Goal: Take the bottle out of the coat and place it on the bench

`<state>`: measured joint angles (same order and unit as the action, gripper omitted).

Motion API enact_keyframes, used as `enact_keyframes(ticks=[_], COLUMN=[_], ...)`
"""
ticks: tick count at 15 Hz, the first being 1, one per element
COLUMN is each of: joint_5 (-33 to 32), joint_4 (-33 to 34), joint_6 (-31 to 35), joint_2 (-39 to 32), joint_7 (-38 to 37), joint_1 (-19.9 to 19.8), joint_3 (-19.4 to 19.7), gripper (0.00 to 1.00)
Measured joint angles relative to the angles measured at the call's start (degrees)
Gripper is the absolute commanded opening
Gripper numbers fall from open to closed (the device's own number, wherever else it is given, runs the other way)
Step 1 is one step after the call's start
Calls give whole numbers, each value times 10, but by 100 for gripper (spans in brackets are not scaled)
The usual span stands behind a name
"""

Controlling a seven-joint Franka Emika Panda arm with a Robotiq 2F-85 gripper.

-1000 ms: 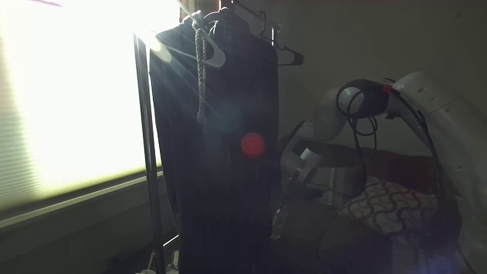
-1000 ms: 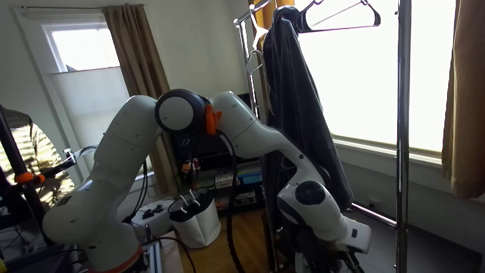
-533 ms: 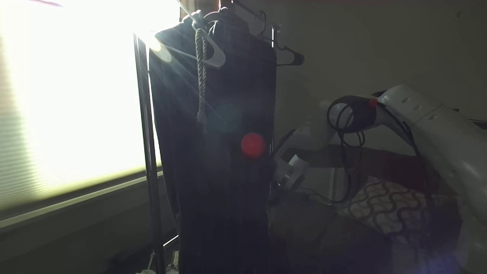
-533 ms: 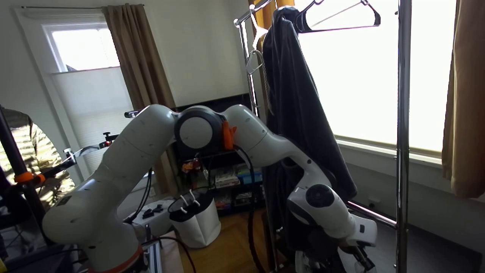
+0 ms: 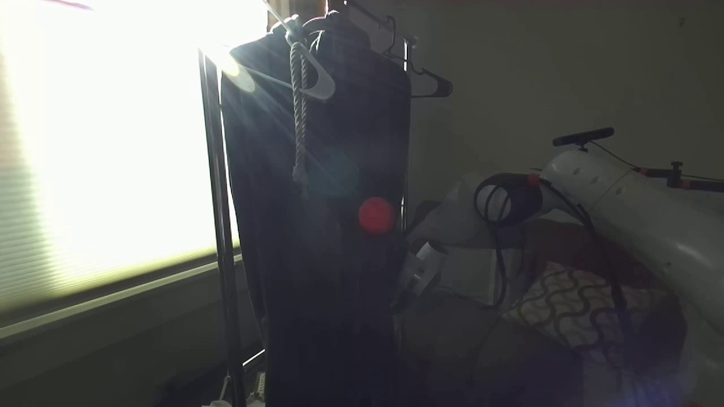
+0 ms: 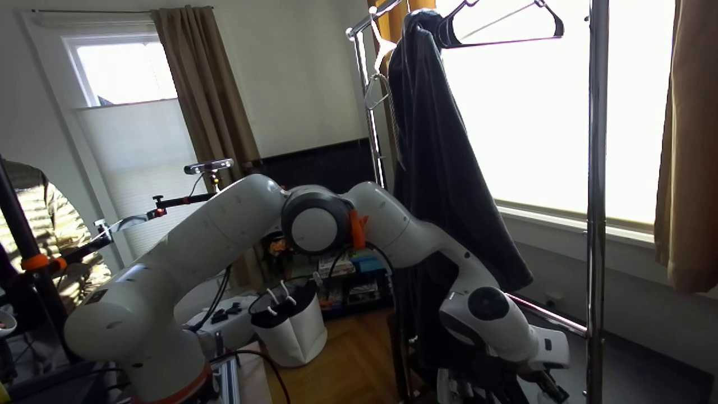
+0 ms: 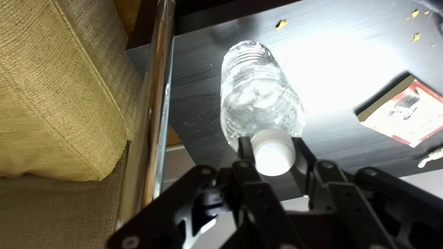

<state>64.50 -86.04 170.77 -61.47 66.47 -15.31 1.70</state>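
First, far left in the wrist view, tan cloth [image 7: 52, 103] with a seam. Then, by the cloth's right edge, a shiny metal pole [image 7: 157, 90]. Next, in the middle, the clear bottle [image 7: 258, 90], with its white cap [image 7: 275, 157] up close to the camera. Squeezed at the cap by the black gripper [image 7: 271, 147], with a finger [image 7: 246, 150] on each side, closed tight. Out of the coat [image 5: 362, 130], above a dark flat top [image 7: 197, 65]; cannot tell if touching it. Farther right, on the dark flat top, a little box [image 7: 408, 112] with red on its edges.

After that, from the left in an exterior view, a bright window [image 5: 102, 141], then a thin metal rack [image 5: 218, 226]. Hanging there, long and almost black, the coat, with a white hanger [image 5: 323, 85] in front and a rope [image 5: 298, 107] looped over the hanger. Right of the coat, a dark hanger [image 5: 443, 87]. Lower down, by the coat's right edge, the end of the robot arm [image 5: 650, 203], too dim to see the fingers. Behind the arm, low and brown, a couch [image 5: 486, 339]; at its right, a pillow [image 5: 560, 316] with wavy lines.

Last, from the left in an exterior view, the robot arm, bent; then a white bag [image 6: 291, 336]; then the coat, hanging in folds; then, at the bottom, the gripper, tipped down between the coat and a shiny post [image 6: 596, 168]; and far right, a brown curtain [image 6: 687, 157].
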Motion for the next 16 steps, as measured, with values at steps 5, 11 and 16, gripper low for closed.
enact_keyframes(ticks=[5, 11, 16], joint_5=[-27, -30, -15], joint_4=[45, 68, 9], joint_6=[0, 0, -24], joint_2=[-38, -56, -9], joint_7=[-1, -2, 9], joint_1=[24, 29, 18], joint_3=[10, 14, 4], gripper=[56, 93, 100])
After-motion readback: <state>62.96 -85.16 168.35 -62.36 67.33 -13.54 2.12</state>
